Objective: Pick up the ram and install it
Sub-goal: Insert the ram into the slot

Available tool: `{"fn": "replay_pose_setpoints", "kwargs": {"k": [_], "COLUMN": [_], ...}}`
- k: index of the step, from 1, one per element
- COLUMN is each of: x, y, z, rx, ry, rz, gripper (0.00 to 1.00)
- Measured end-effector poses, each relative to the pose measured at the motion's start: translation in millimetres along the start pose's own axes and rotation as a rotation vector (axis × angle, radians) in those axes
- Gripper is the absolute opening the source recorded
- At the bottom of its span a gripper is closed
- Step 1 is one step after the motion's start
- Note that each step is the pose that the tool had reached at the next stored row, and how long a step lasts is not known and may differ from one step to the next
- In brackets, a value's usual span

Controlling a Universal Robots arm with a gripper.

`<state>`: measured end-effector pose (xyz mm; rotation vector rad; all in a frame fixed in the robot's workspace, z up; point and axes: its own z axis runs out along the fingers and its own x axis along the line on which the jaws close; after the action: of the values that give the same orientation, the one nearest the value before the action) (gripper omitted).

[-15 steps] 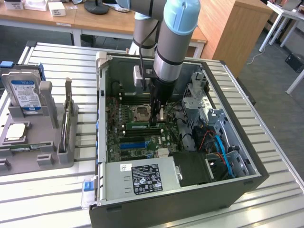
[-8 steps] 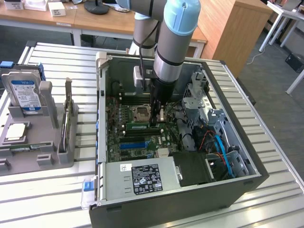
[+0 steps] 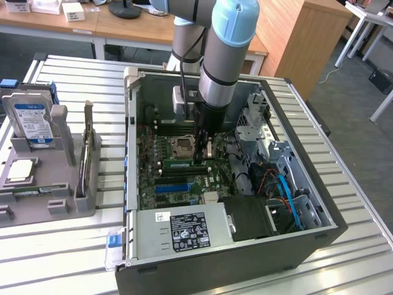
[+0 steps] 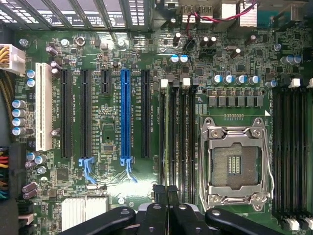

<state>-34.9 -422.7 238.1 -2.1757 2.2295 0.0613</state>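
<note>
Green ram (image 3: 178, 165) on edge, one end at closed pincer (image 3: 204, 157)

1 arm (image 3: 221, 55), 1 PC case (image 3: 215, 273), 1 HDD (image 3: 32, 123), 1 CPU socket (image 4: 234, 164), 1 blue slot (image 4: 125, 115)

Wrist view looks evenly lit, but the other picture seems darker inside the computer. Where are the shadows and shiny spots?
Exterior view: the slatted table catches bright light, while the circuit board, deep in the case under the arm, looks dimmer. Wrist view: the board is evenly lit, the metal processor socket gleams, and the gripper reads as a dark shape.
</note>
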Motion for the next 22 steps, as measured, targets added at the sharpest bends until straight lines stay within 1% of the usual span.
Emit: {"fn": "replay_pose_setpoints", "kwargs": {"k": [22], "x": [0.1], "y": [-0.1], "z": [4.2], "rx": [0.0001], "ry": [-0.0004], "rz": [0.000], "gripper": [0.12]}}
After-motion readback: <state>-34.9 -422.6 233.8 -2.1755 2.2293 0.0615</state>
